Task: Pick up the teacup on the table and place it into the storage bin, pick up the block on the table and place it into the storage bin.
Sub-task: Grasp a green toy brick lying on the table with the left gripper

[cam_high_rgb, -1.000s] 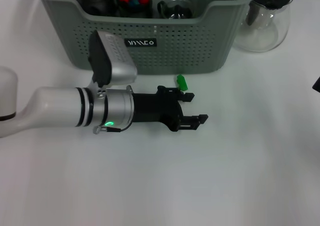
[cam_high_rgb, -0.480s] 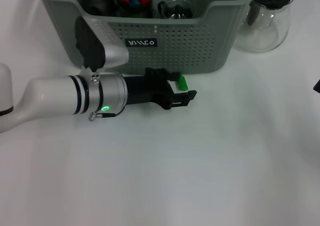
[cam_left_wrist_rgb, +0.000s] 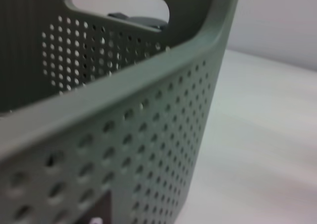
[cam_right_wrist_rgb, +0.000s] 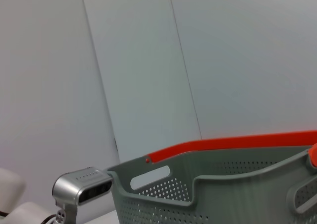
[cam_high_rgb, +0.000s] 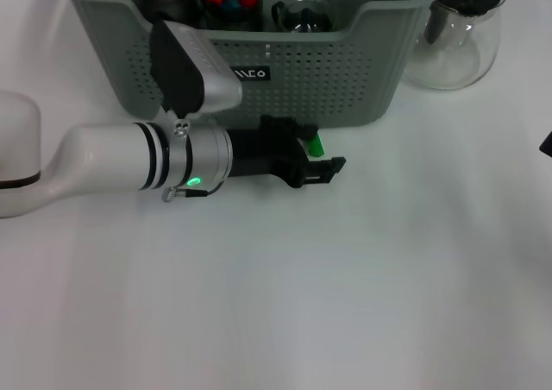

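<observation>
The block (cam_high_rgb: 315, 142), small and green, lies on the table (cam_high_rgb: 388, 261) just before the bin (cam_high_rgb: 345, 79), between the spread fingers of the left gripper (cam_high_rgb: 317, 151). It should be centred before closing, clear of the bin wall. The right gripper is not seen.

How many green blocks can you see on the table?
1. The green block lies on the table between the left gripper's fingers, just in front of the storage bin. Others could be hidden inside.

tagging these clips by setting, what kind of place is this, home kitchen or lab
Most likely a lab or test bench, not a kitchen: a bare white table, plain pale wall panels behind, and only staged props, namely a grey-green storage bin, a glass pitcher and a small green block by the left gripper.
</observation>
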